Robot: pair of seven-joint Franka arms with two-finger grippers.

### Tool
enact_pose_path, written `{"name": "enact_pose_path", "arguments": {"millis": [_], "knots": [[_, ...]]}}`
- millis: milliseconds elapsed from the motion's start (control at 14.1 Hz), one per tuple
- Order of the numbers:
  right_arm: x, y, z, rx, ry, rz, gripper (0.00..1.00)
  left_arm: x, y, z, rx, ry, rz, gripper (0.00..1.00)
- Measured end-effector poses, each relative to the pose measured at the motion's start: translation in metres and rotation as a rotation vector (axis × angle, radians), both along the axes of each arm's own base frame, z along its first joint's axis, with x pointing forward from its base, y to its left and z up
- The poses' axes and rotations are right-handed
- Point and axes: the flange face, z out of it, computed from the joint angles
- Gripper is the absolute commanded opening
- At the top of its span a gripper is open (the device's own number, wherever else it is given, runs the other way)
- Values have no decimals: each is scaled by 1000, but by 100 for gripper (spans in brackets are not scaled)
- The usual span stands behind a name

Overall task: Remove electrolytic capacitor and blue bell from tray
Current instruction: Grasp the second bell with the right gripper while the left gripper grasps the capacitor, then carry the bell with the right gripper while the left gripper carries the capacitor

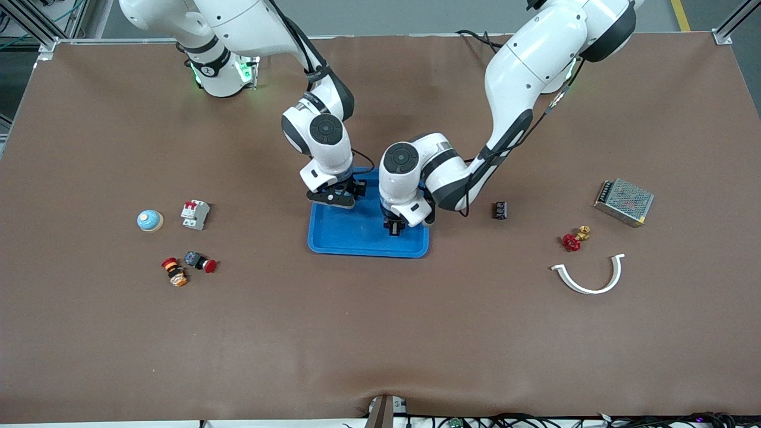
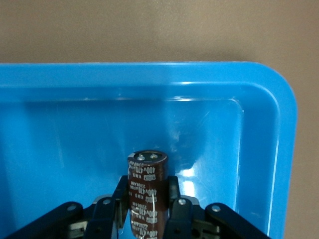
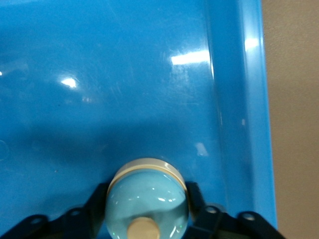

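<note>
Brown table with a blue tray at its middle and both arms reaching into it.

The left gripper is clamped on a dark brown capacitor, held over the tray floor near a rounded corner. The right gripper is closing around a pale blue bell with a cream button, over the tray close to one side wall. Toward the right arm's end of the table lie a second blue bell, a white breaker and two red push buttons. Toward the left arm's end are a small black block, a red valve, a white curved clip and a metal power supply.
</note>
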Motion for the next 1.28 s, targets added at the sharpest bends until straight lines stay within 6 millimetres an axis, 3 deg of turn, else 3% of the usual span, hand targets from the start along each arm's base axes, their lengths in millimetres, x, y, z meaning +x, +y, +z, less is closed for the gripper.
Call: {"name": "enact_pose_path", "arguments": {"millis": [213,569,712,854,1067,1281], "knots": [[2,0,1,2,-3,-1,41,5,0,5,8,-4,3,0],[14,-3,8,10,-19,-18,41,28,5,31,67,-3,-31,0],[25,-8,19,7,-16,-20,41,34,6,43,81,-4,-66,0],[41,-19,43,-21,18,-7,41,36,8,51,92,8,-128,0],[71,-60,97,-41,61,57,41,38,10,58,103,13,-290,0],[99,-130,153,-35,91,159,42,40,15,60,117,26,-502,0]]}}
